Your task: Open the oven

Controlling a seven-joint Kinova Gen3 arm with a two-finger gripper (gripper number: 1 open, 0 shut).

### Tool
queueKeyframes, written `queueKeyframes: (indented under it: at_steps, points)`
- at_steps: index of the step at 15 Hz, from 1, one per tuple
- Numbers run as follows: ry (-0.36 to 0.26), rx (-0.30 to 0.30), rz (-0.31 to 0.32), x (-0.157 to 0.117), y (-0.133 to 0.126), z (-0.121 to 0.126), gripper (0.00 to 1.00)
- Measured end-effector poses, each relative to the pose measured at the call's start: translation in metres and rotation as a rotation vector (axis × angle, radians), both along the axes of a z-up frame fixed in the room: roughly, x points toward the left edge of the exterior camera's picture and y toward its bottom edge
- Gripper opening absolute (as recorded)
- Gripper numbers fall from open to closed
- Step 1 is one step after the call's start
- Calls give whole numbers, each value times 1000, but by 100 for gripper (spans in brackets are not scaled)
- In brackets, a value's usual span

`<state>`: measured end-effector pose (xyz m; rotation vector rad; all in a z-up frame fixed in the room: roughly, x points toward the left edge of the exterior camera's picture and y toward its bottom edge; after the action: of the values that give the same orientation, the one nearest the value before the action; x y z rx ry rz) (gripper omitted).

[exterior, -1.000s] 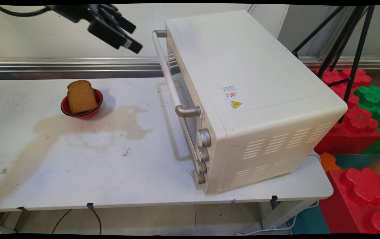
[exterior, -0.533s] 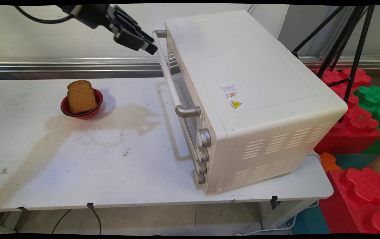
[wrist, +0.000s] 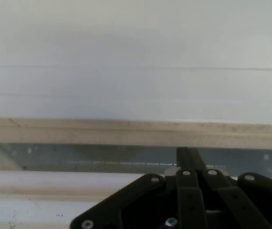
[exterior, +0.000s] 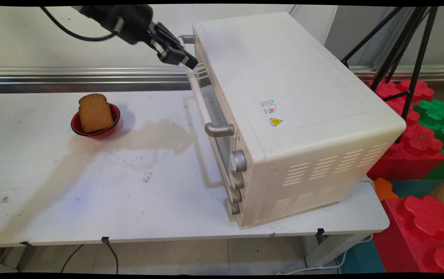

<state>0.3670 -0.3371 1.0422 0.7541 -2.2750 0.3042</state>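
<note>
The black gripper (exterior: pixel 189 63) sits at the far end of the toaster oven's (exterior: pixel 284 108) door handle (exterior: pixel 200 95) — whether its fingers grip it, I cannot tell — well apart from the bread slice (exterior: pixel 94 112) in the red bowl (exterior: pixel 114 124) to the left.

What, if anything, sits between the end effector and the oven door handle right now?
Nothing visible. The end effector is already at the far end of the oven's door handle, no object between them. The bread in the red bowl sits well off to the side.
</note>
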Motion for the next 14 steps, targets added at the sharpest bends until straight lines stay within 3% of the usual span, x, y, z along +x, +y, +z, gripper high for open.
queueKeyframes:
  at_steps: [14]
  points:
    - [-22,28,3,-22,-20,-40,0]
